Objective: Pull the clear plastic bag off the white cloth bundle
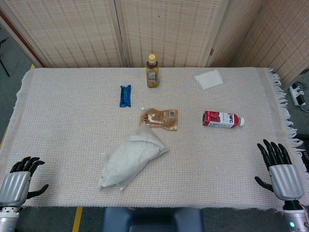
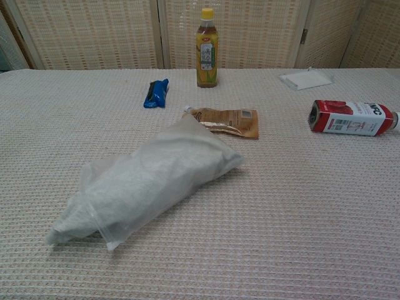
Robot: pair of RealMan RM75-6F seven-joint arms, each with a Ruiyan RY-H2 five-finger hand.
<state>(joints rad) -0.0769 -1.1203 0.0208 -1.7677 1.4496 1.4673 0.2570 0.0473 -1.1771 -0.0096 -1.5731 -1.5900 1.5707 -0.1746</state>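
Lying slantwise near the front middle of the worktop (image 1: 58, 106), the white cloth bundle (image 2: 147, 181) is soft and pillow-shaped inside its crinkled clear plastic bag (image 2: 106, 234). Just behind it lies a flat brown pouch (image 1: 161, 118); further back stand a blue wrapper (image 1: 125, 95) and an amber bottle (image 1: 152, 71) (yellow-capped). Left hand (image 1: 18, 186) and right hand (image 1: 281, 171) rest at the front corners, fingers apart, holding nothing.

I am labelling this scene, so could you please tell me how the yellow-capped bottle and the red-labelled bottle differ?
The yellow-capped bottle stands upright at the table's far edge, while the red-labelled bottle lies on its side nearer the right. The yellow-capped bottle holds amber liquid behind a greenish label; the red-labelled bottle is red and white with a white cap. Both rest on the woven tablecloth, untouched by either robot hand.
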